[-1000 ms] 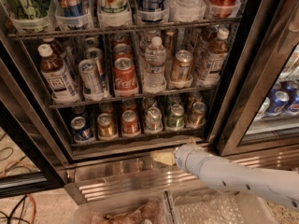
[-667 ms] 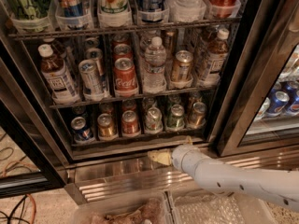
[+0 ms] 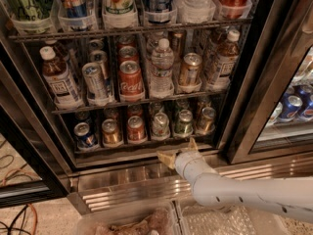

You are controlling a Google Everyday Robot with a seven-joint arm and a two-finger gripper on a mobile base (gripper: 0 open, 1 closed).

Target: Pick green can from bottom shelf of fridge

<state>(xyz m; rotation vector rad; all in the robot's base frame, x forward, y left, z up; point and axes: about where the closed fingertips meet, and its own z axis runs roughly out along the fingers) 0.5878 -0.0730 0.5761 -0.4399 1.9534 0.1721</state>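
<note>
**At the fridge (image 3: 247,102) sill, gripper (image 3: 178,151) spread open**

Camera view: on the bottom shelf (image 3: 146,144) the green can (image 3: 184,122) stands upright, second from the right, between the white-silver can (image 3: 160,125) and the bronze can (image 3: 206,120). Just below the shelf's front edge, the gripper hangs almost straight beneath the green can, fingers apart, holding nothing and clear of every can.

White arm (image 3: 234,192) reaches up-left, its gripper (image 3: 177,150) (2 fingers) spread apart.
</note>
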